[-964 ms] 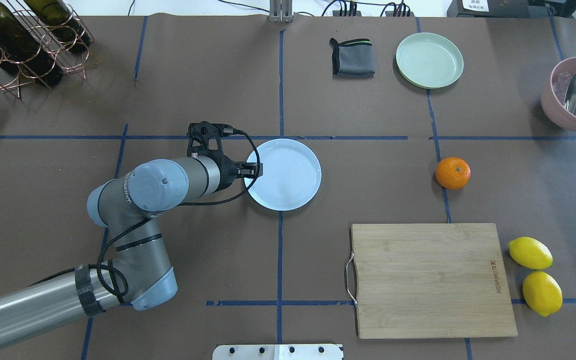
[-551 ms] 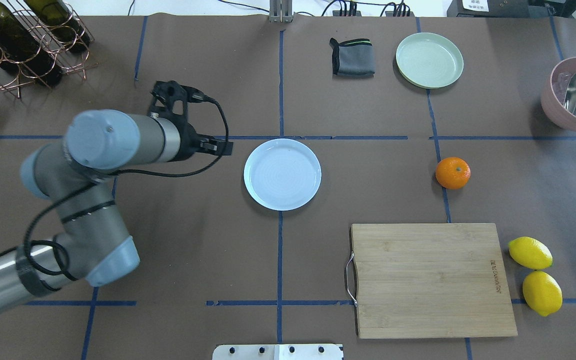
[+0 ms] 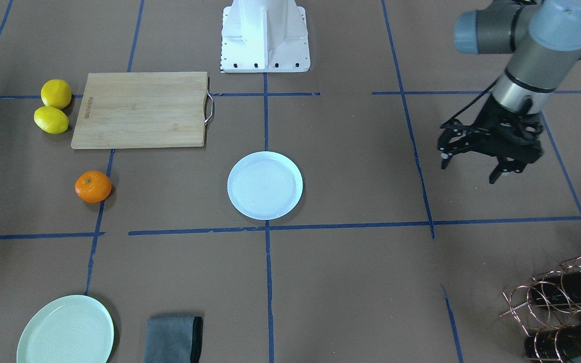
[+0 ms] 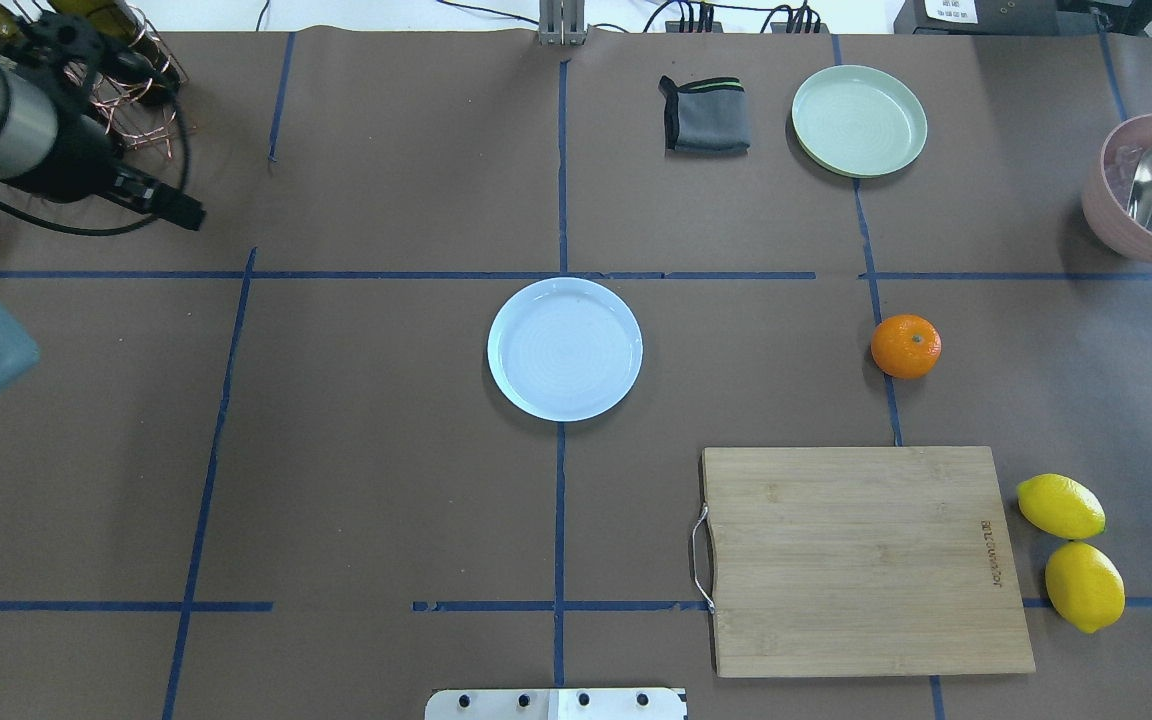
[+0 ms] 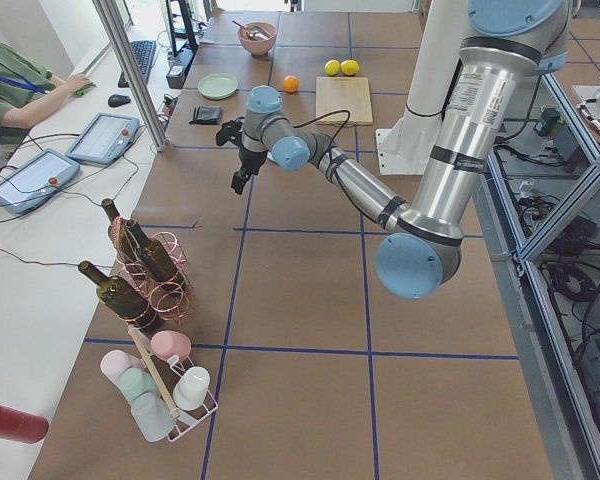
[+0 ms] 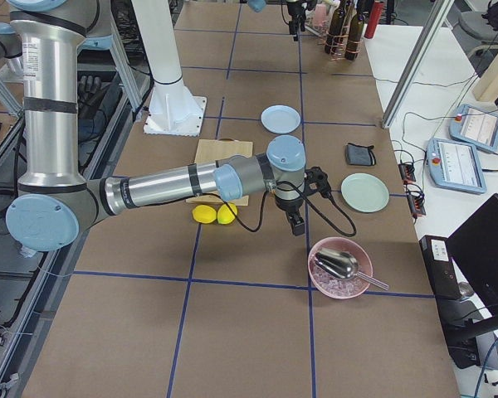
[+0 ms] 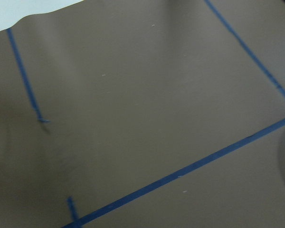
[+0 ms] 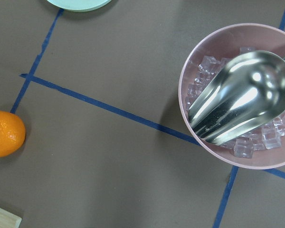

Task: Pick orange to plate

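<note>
The orange (image 4: 905,346) lies alone on the brown table right of centre, and shows at the left edge of the right wrist view (image 8: 4,133). The pale bluish-white plate (image 4: 564,348) sits bare at the table's middle (image 3: 265,185). My left gripper (image 4: 186,213) hangs far to the left near the wine rack, well away from both; in the front view it (image 3: 468,171) is open and holds nothing. My right gripper (image 6: 296,225) appears in the right side view, raised between the orange and the pink bowl. It is open.
A wooden cutting board (image 4: 861,560) lies near the orange, with two lemons (image 4: 1061,505) to its right. A mint-green plate (image 4: 858,120) and a grey cloth (image 4: 704,115) are at the back. A pink bowl (image 4: 1101,205) of ice holds a scoop. The wine rack (image 3: 563,302) stands far left.
My left arm has drawn back from the plate's left rim, swinging far left and toward the back near the wine rack. Orange and plate have not moved.
</note>
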`<control>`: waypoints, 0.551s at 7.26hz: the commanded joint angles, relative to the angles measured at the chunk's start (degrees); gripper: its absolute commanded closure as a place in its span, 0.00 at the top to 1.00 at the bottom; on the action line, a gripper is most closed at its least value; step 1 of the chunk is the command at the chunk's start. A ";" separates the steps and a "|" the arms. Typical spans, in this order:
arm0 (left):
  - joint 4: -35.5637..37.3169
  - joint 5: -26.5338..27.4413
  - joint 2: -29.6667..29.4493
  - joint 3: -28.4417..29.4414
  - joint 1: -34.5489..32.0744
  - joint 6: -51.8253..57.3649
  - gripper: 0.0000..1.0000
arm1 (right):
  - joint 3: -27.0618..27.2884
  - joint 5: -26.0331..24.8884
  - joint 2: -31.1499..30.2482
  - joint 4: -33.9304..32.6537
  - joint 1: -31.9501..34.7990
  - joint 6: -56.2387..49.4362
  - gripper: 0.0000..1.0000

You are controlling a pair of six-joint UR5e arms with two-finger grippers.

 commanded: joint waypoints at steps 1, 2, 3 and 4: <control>6.62 -9.28 7.46 4.50 -15.19 19.15 1.00 | 0.53 -0.11 0.20 0.04 -0.29 0.05 1.00; 11.79 -12.02 8.18 7.66 -21.26 28.55 1.00 | 0.54 -0.28 0.12 0.04 -0.38 0.05 1.00; 15.32 -11.87 10.28 8.56 -23.59 36.30 1.00 | 0.54 -0.20 0.29 0.04 -0.56 0.14 1.00; 14.66 -12.13 15.00 7.87 -30.22 38.72 1.00 | 0.62 -0.20 0.29 0.04 -1.34 0.22 1.00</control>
